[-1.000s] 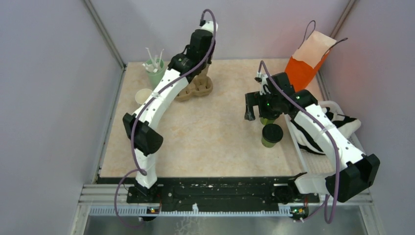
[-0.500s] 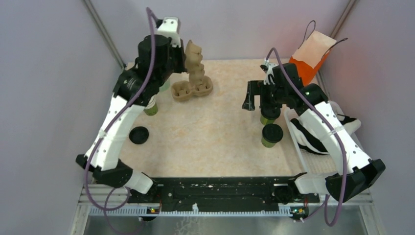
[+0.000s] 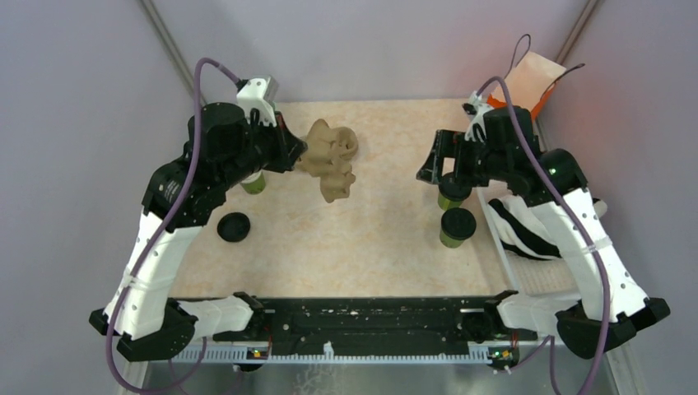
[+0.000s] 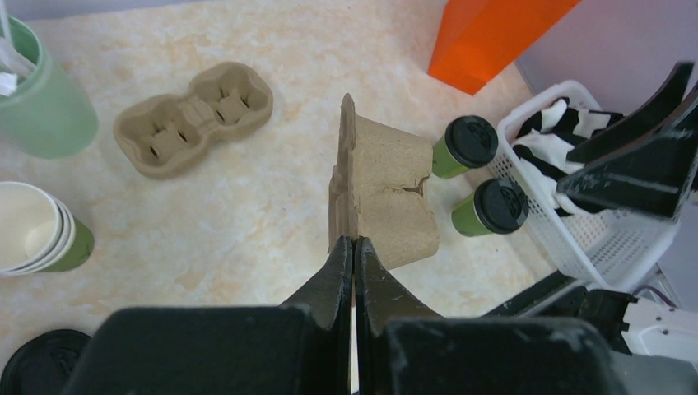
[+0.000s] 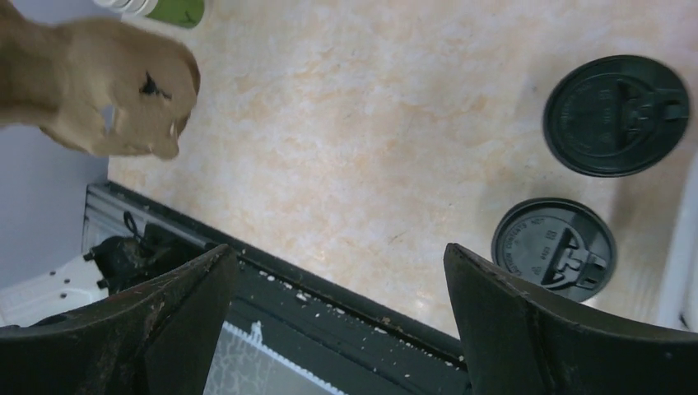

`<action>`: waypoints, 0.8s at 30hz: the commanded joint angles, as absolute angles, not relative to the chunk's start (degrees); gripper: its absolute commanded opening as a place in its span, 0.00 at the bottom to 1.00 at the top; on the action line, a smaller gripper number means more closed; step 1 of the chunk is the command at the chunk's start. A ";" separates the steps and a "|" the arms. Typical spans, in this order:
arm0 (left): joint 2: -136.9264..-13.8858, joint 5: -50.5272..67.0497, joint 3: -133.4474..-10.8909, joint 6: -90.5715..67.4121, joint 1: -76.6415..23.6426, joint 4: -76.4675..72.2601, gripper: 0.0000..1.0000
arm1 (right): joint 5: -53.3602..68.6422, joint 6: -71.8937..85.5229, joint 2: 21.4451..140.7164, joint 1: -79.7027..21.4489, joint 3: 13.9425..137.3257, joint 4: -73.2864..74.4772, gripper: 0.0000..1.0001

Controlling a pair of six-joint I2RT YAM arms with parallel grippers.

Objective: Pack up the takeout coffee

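The fingers of our left gripper (image 4: 354,247) are pressed together, pinching the edge of a cardboard cup carrier (image 4: 387,206). Our right gripper (image 5: 336,255) is spread wide, holding nothing. The takeout coffee (image 5: 553,247) stands below, just outside one finger, with a second lidded cup (image 5: 616,115) beyond it.

You have one takeout coffee (image 4: 494,207), an olive-green paper cup with a round black lid, standing upright just beside the white basket (image 4: 601,247). A second lidded cup (image 4: 465,144) like it stands upright close behind, not touching.
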State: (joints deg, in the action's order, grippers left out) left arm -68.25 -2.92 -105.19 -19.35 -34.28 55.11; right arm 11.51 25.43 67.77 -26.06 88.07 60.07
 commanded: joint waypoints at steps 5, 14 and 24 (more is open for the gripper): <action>-68.13 3.96 -103.44 -18.51 -34.41 56.89 0.00 | -13.33 24.34 73.82 -22.99 105.24 63.85 0.99; -64.05 6.99 -97.70 -15.07 -34.37 50.09 0.00 | -15.48 10.86 93.25 -11.45 121.16 54.48 0.99; -62.50 1.33 -97.53 -12.15 -34.41 52.09 0.00 | -6.61 -15.14 102.13 -6.36 119.37 45.44 0.92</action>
State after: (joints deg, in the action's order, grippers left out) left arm -63.64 4.05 -98.50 -13.76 -34.28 54.54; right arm -10.48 -3.09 102.80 -8.73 119.63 51.35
